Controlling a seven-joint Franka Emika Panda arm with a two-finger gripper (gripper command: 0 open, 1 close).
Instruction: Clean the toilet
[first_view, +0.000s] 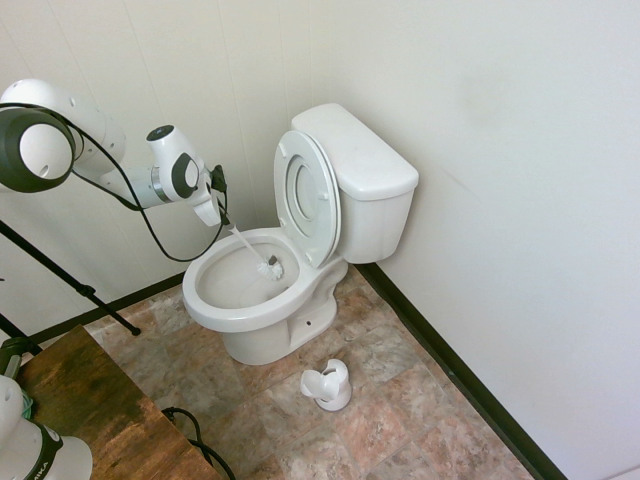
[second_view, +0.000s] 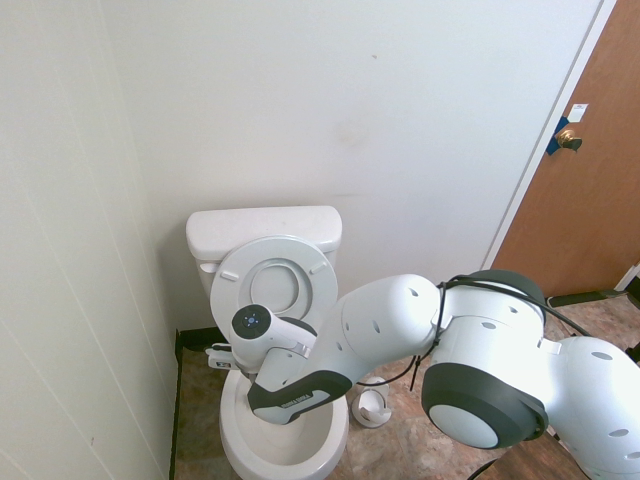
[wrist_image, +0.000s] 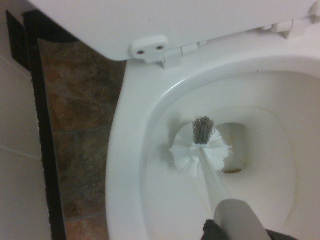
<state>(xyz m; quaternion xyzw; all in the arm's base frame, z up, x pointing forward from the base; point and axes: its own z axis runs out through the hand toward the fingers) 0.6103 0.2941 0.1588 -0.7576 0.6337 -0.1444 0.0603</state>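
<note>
The toilet (first_view: 262, 290) stands in the corner of the room against the pale walls, its tank (first_view: 362, 170) backed to the wall and its seat and lid (first_view: 308, 195) both raised upright against the tank, so that we look straight into the open oval bowl. We see the white arm reaching in from the wall side, its gripper (first_view: 213, 205) angled steeply down just above the bowl's rim and pinched tight on the handle of a white toilet brush (first_view: 270, 267). The handle slants from the gripper down into the bowl. In the wrist view the brush head (wrist_image: 201, 150), a ruff of white bristles with a small grey tuft at its tip, lies against the inner slope of the bowl just beside the drain opening (wrist_image: 235, 147). On the mottled reddish-brown tile floor (first_view: 400, 400), in front of the toilet's base and apart from it, sits the small white brush holder (first_view: 328, 385). A brown wooden door (second_view: 590, 190) shows in the second exterior view.
</note>
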